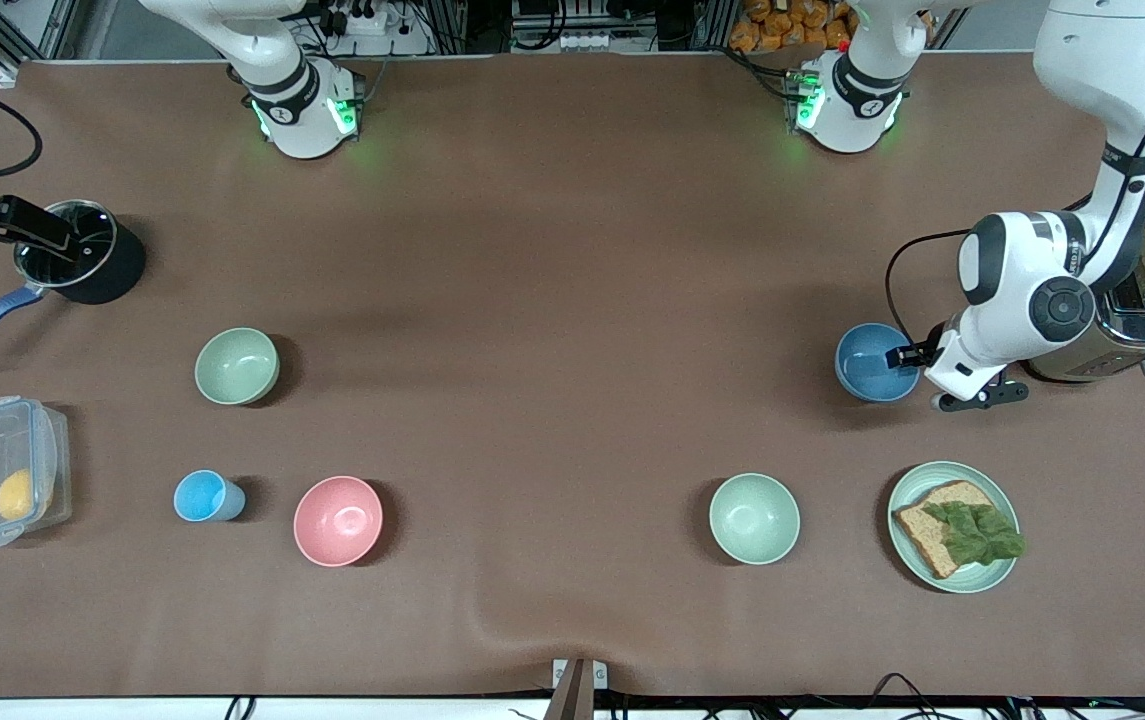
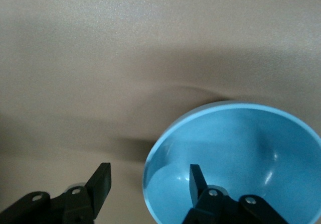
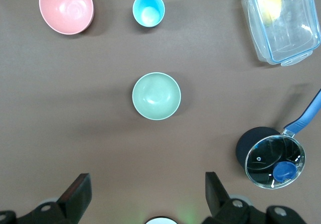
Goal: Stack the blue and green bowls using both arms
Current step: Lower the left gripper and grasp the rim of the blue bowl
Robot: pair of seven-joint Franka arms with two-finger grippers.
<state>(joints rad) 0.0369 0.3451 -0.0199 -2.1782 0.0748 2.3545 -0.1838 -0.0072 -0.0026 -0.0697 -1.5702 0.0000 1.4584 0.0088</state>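
Bowl rim straddled: left hand [image 2: 145, 184] spread, one finger inside the blue bowl [image 1: 875, 362] beside the toaster [image 1: 1132, 320]. Right hand [image 3: 145, 194] spread, waiting high over the green bowl [image 1: 237, 366], near the pot [image 1: 82, 252]. Risk: thin-rim pinch slips, bowl tips when lifted.

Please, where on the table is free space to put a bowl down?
The wide middle strip is bare, between the green bowl and the blue bowl. It is crowded by the toaster, where the left gripper straddles the blue bowl's rim.
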